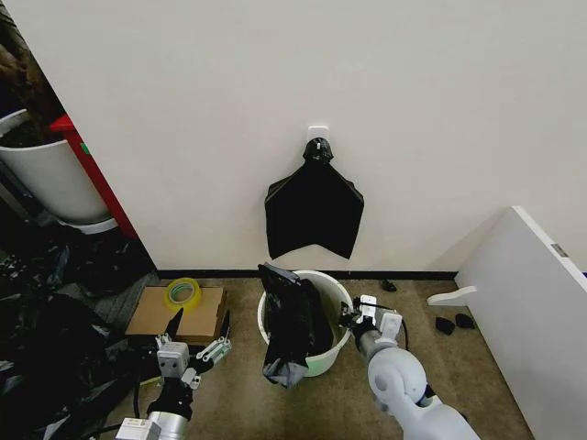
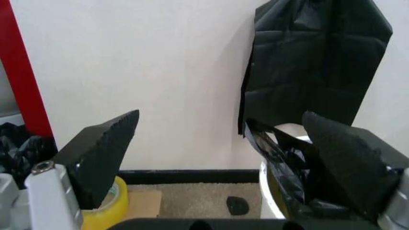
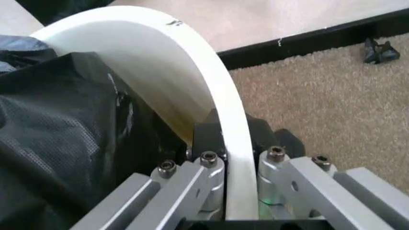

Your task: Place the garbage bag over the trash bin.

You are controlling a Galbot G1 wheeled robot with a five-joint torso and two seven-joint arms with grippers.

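The trash bin (image 1: 323, 359), a small white pail, stands on the carpet by the wall. The garbage bag (image 1: 290, 321), wrinkly black plastic, sits partly inside it and hangs over its near rim. My right gripper (image 1: 350, 321) is at the bin's right side. In the right wrist view this right gripper (image 3: 231, 139) is shut on the bin's rim (image 3: 191, 52), one finger inside and one outside, with the bag (image 3: 64, 134) just beside it. My left gripper (image 1: 194, 343) hovers open to the left of the bin, apart from it. In the left wrist view the left gripper (image 2: 223, 163) has wide-spread fingers and the bag (image 2: 284, 160) lies beyond them.
A flat black bundle (image 1: 315, 211) hangs on the wall above the bin. A cardboard box (image 1: 156, 313) with a yellow tape roll (image 1: 182, 291) lies on the left. Black plastic sheeting (image 1: 46, 348) and a large white tub (image 1: 46, 179) are far left. A white board (image 1: 532, 302) leans at the right.
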